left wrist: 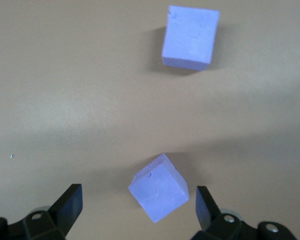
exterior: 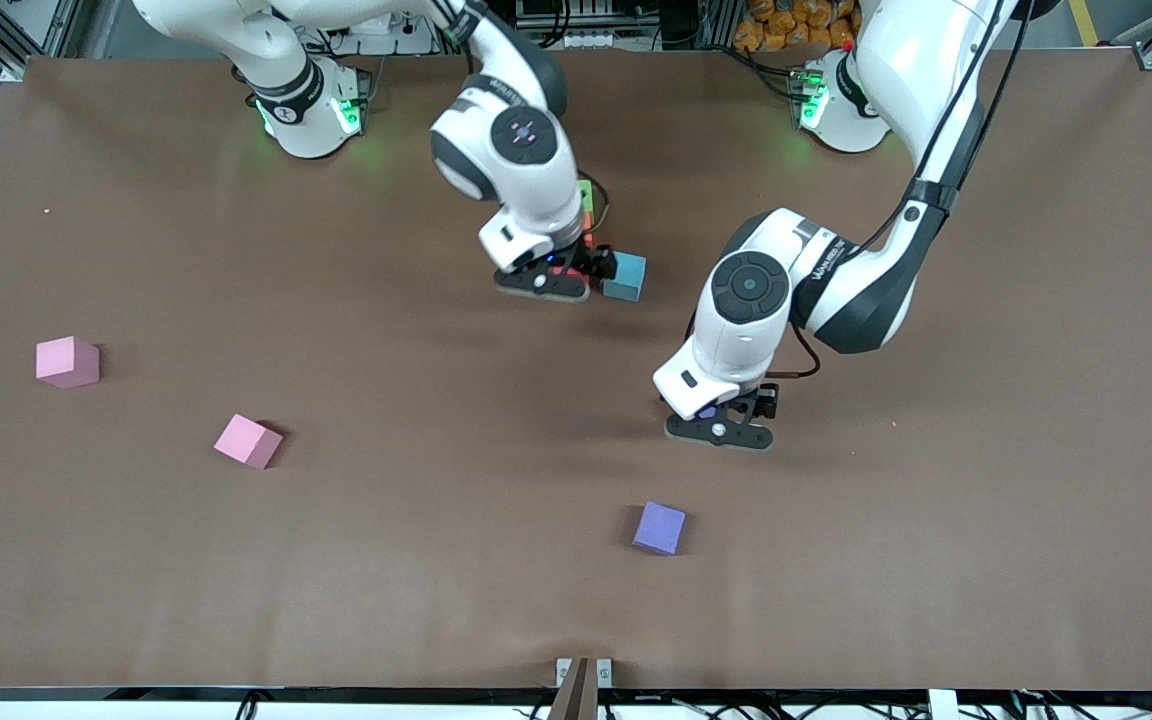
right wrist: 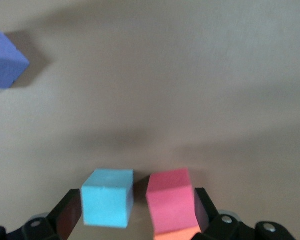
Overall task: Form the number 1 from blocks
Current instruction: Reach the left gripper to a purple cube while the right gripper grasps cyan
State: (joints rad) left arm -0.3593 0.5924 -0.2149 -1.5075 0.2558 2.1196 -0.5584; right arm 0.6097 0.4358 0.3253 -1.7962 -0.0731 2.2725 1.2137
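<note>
Low in the middle of the front view lies one purple block. Just above it, my left gripper hangs with fingers open well above a second purple block, which sits skewed to them, so closing on it could spin it out. Higher, mid-frame, the right gripper has its open fingers high above the light blue block and red block. A squeeze down there might knock the red block out of line.
</note>
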